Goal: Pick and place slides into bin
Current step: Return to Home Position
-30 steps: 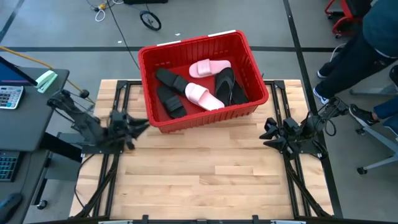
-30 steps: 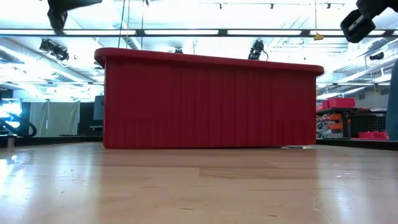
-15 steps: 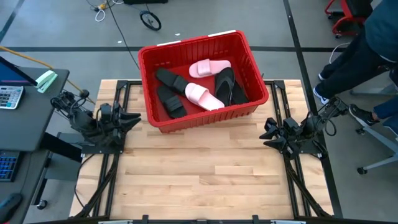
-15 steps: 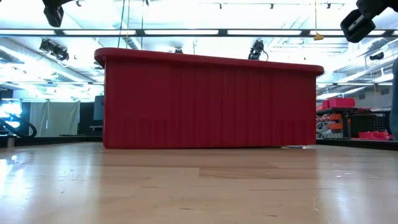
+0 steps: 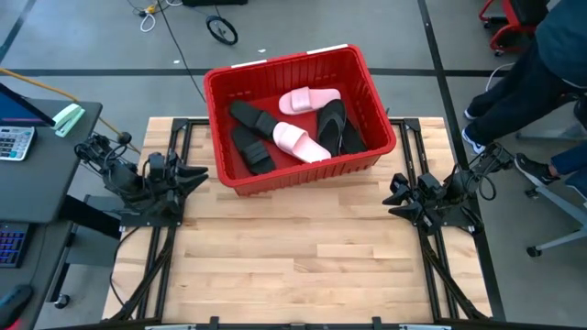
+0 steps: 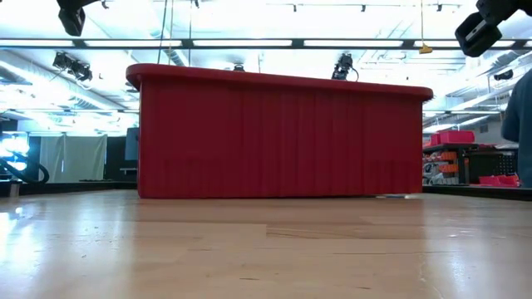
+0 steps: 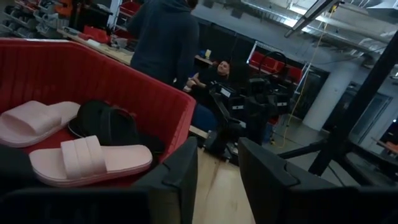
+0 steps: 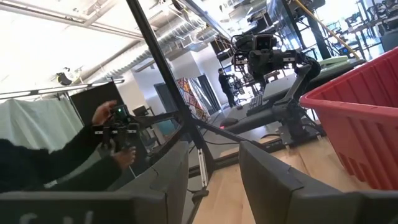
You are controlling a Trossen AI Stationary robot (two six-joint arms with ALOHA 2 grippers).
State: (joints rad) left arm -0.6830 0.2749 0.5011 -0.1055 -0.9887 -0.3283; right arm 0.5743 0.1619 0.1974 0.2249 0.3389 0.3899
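Slides [image 5: 301, 142] show overhead, hidden low by bin [image 6: 274, 133].

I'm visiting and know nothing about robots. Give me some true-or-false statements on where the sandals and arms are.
1. Two pink slides lie inside the red bin. True.
2. A black slide lies on the wooden table. False: the black slides in view lie in the bin.
3. The left gripper holds a pink slide. False: its fingers are open and empty, beside the bin.
4. The right gripper sits at the table's right side, apart from the bin. True.
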